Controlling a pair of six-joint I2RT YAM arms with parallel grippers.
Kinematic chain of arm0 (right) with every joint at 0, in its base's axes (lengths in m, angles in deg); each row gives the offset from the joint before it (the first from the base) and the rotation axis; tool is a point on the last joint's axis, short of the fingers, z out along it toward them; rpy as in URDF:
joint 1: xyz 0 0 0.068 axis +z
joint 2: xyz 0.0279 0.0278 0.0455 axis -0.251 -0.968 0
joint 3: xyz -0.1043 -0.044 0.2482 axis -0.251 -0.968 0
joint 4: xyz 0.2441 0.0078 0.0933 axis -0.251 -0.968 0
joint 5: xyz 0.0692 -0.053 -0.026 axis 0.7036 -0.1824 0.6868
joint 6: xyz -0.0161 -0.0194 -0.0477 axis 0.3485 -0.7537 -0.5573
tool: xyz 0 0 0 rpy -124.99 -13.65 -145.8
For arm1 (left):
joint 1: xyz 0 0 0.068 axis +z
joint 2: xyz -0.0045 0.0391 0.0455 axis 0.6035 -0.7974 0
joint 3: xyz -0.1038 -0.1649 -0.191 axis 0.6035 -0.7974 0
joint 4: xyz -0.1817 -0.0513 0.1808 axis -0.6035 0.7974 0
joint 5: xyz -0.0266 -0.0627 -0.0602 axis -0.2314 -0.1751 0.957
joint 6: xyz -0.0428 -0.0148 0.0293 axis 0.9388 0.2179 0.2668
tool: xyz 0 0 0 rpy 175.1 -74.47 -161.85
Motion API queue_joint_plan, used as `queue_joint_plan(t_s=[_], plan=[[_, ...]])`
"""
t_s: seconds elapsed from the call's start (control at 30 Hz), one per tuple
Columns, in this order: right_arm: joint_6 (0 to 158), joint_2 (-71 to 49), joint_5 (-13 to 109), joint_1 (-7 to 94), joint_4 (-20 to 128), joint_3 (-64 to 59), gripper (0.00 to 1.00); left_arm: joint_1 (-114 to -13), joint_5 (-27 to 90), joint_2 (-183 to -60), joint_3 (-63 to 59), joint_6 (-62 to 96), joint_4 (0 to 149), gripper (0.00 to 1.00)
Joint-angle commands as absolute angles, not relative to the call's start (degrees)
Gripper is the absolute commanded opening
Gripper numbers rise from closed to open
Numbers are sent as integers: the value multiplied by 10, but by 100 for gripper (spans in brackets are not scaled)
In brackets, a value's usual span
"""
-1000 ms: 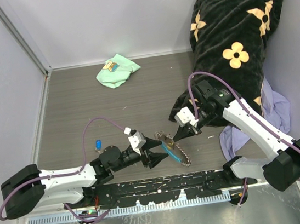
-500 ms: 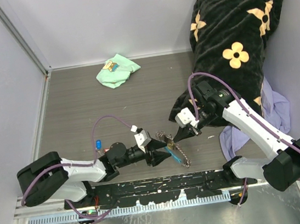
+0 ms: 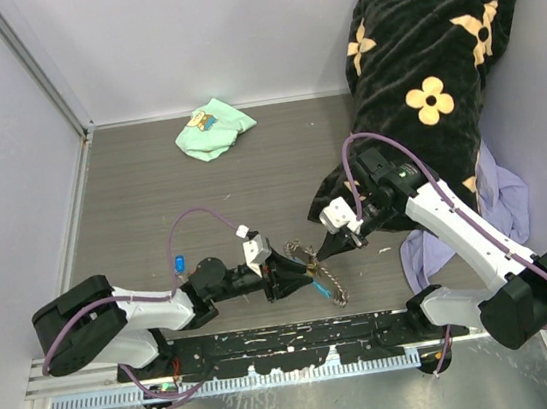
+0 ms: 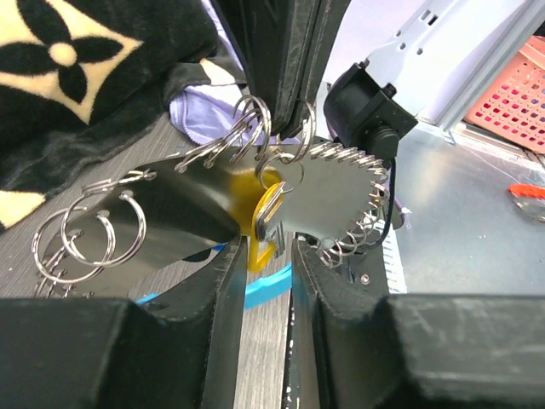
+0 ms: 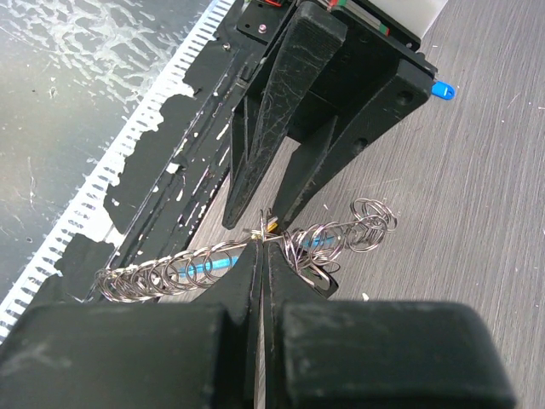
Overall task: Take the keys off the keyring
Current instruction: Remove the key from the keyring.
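Silvery wire keyring [image 5: 317,241] pinched in clenched right claw [image 5: 262,244]; left claw [image 4: 267,256] flanks yellow-tagged key [image 4: 266,217], grip unclear.

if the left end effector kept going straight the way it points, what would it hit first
Likely the yellow-tagged key hanging between its fingers, then the right end effector pinching the keyring just beyond; depth is unclear.

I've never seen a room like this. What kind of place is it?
Probably a robot test booth: a left arm and right arm bolted at a grey table, plain walls close around, and a keyring to practise on.
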State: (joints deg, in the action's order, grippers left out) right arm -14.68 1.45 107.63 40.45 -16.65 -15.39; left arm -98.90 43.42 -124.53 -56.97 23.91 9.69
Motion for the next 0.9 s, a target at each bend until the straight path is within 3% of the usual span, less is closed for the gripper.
queue_joint_plan(t_s=[0.0, 0.17, 0.4, 0.63, 0.83, 0.87], plan=[[-159, 24, 1115, 403, -169, -151, 1, -985, 458, -1234, -546, 249, 52, 25], [-159, 24, 1113, 404, -168, -153, 1, -985, 468, -1245, -542, 266, 30, 20], [-159, 25, 1113, 403, -167, -155, 1, -984, 470, -1264, -538, 285, 2, 29], [-160, 26, 1113, 404, -167, -156, 1, -984, 466, -1269, -530, 290, 15, 27], [-161, 28, 1112, 404, -168, -156, 1, -984, 445, -1248, -523, 280, 68, 13], [-160, 28, 1112, 404, -168, -156, 1, -984, 443, -1242, -522, 277, 83, 6]])
